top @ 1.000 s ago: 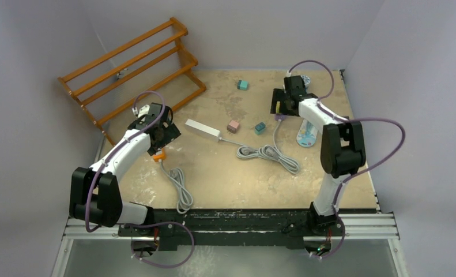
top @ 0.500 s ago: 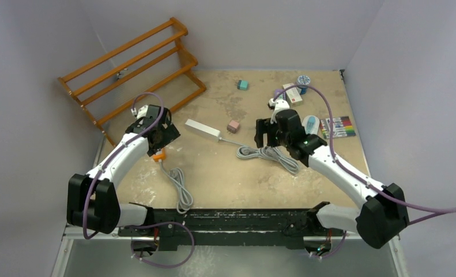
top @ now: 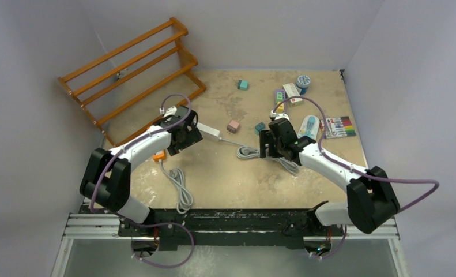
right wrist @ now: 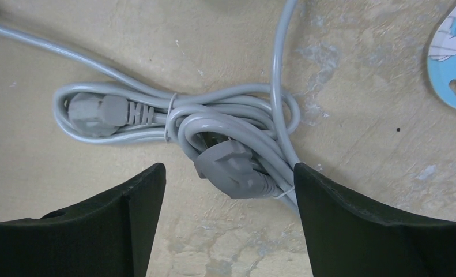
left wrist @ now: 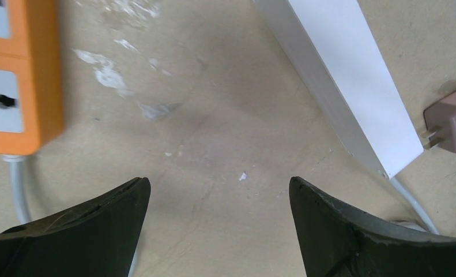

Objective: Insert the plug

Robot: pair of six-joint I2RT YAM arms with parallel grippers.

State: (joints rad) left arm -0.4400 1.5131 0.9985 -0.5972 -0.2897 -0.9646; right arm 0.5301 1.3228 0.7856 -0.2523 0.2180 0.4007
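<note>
A grey plug [right wrist: 231, 167] lies on its coiled grey cord [right wrist: 225, 112] on the table, with a second grey connector [right wrist: 98, 112] at the coil's left end. My right gripper [right wrist: 227, 168] is open and hangs over the plug, one finger on each side; from above it [top: 266, 145] covers part of the coil [top: 247, 152]. My left gripper [left wrist: 219, 190] is open and empty over bare table. It sits between an orange power strip [left wrist: 18, 75] on its left and a white power strip [left wrist: 352, 81] on its right. A pink adapter [left wrist: 450, 124] lies by the white strip's end.
A wooden rack [top: 133, 69] stands at the back left. Teal cubes [top: 243, 85], a pink adapter [top: 233, 126], a marker set [top: 339, 127] and small boxes [top: 291, 92] lie at the back and right. The orange strip's grey cord [top: 180, 187] runs to the front.
My right arm swung from the back right down to the grey cord coil. My left gripper moved right from the orange strip toward the white strip.
</note>
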